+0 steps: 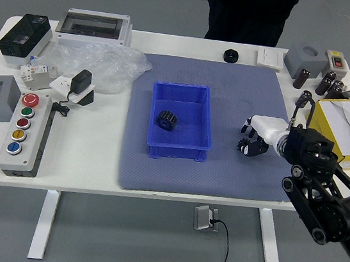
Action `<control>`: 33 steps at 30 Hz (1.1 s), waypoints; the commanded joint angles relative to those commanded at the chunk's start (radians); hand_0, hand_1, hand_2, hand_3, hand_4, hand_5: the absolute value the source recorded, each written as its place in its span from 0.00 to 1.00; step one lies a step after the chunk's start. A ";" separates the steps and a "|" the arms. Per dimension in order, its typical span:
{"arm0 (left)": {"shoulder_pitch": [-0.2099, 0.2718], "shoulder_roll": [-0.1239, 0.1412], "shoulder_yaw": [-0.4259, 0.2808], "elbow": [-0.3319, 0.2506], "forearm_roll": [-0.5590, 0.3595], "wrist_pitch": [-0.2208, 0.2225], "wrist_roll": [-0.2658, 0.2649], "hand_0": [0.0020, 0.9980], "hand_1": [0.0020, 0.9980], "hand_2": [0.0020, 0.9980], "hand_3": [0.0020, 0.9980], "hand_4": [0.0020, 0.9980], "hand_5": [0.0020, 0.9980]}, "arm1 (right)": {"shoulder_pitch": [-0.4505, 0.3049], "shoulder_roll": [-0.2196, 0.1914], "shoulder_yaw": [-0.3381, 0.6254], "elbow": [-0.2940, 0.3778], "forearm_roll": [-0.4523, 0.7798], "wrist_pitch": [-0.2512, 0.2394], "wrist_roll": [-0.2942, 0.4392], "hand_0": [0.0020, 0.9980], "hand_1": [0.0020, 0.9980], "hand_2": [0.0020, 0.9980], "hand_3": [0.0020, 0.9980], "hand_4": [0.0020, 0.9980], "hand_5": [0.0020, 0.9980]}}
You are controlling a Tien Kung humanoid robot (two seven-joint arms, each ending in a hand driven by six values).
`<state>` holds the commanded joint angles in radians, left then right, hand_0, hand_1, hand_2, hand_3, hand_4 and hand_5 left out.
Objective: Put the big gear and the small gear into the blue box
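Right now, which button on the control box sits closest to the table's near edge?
The blue button, the row's only blue one, just below the yellow button.

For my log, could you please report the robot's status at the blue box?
Right hand over mat, beside box; grip unclear. Left hand out of view. One gear in box, other not made out. No obstacle seen between hand and box.

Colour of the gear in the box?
Black gear, inside the blue box; shows in the head view.

Person (249, 15) cut off at top
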<state>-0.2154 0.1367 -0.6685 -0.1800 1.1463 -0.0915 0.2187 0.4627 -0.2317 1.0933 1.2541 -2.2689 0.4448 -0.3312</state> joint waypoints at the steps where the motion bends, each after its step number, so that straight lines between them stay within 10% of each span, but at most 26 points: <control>1: 0.000 0.000 0.000 0.000 0.000 0.000 0.000 0.78 0.75 0.74 0.69 0.58 0.23 | 0.000 -0.001 0.001 0.003 0.000 0.002 -0.001 0.67 0.60 0.68 0.75 0.69 0.25; 33: -0.002 -0.004 0.003 0.000 -0.005 -0.001 -0.001 0.78 0.75 0.74 0.69 0.58 0.23 | -0.008 0.006 -0.004 0.008 0.000 0.022 -0.016 0.67 0.60 0.65 0.72 0.73 0.31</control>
<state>-0.2169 0.1330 -0.6653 -0.1800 1.1412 -0.0920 0.2179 0.4548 -0.2252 1.0891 1.2622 -2.2689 0.4668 -0.3475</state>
